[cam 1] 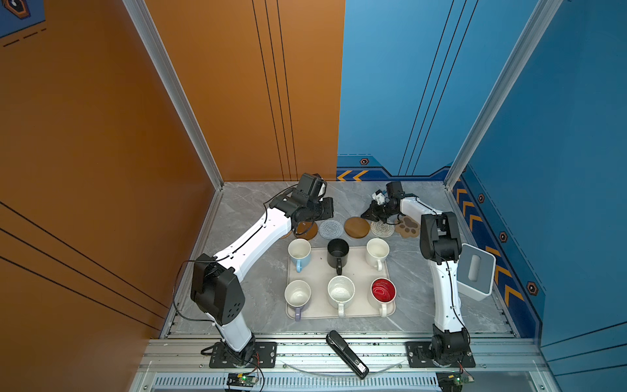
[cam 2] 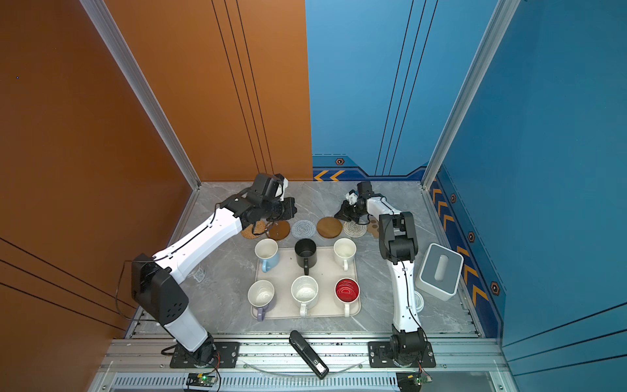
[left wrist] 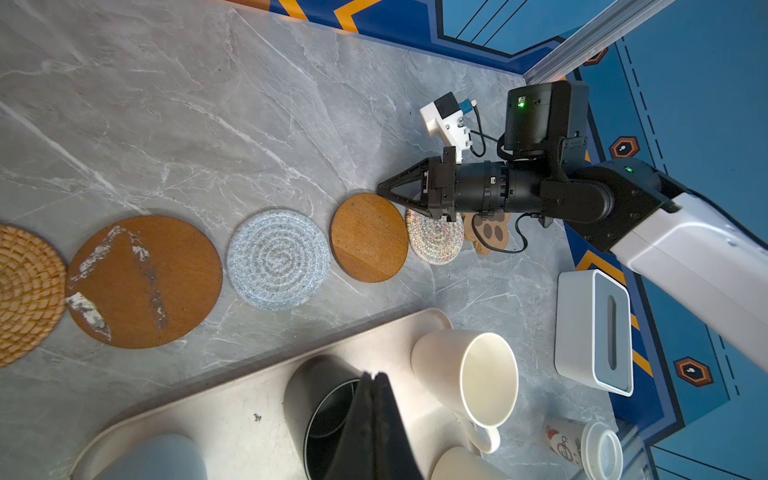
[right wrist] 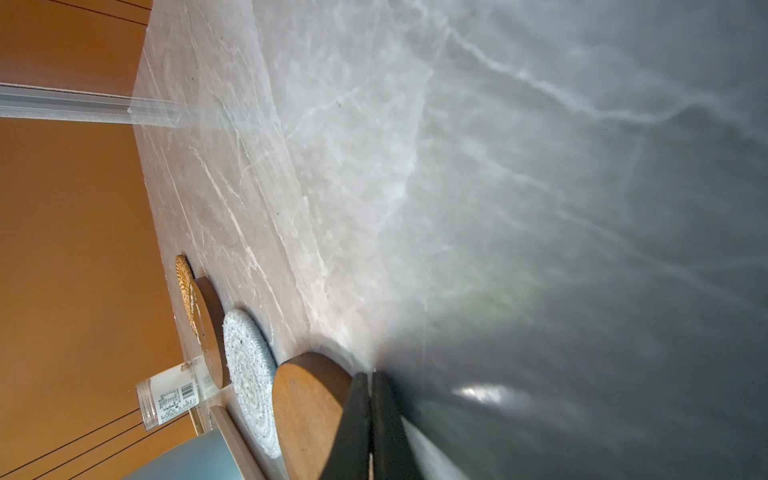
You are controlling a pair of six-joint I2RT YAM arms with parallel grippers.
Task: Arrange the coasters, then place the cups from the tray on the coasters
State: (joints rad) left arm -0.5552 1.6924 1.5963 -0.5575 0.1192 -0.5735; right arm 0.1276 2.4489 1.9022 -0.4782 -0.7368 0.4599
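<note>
On the grey marbled desk (cam 1: 264,298), the cream tray (cam 1: 319,271) is seen at the centre, and all six cups are stood on it in two rows of three. In the far row, read from 9 to 3 o'clock, the light blue cup (cam 1: 299,253), the black cup (cam 1: 338,253) and the plain white cup (cam 1: 377,253) are set. In the near row the lavender cup (cam 1: 297,295), the speckled white cup (cam 1: 341,292) and the red-lined cup (cam 1: 383,291) are found.

At 12 o'clock from the tray, the six coasters are laid flat in one line running from 9 to 3 o'clock. The rattan disc (cam 2: 254,228) is placed edge to edge with the dark wooden disc (cam 2: 281,230). These are followed by the grey-blue crocheted disc (cam 1: 330,228), the lighter wooden disc (cam 1: 357,227), the whitish crocheted disc (cam 1: 382,229) and the paw coaster (cam 1: 409,228).

The left hand (left wrist: 372,377) is held off the desk at 12 o'clock from the dark wooden disc, fingers pressed together, with nothing gripped. The right hand (left wrist: 381,189) is likewise closed and empty. Its tip is lowered at the far edge of the lighter wooden disc, and contact cannot be judged.

A white box (cam 1: 475,271) is stood at 3 o'clock from the tray, and a clear jar (cam 2: 199,273) at 9 o'clock.
</note>
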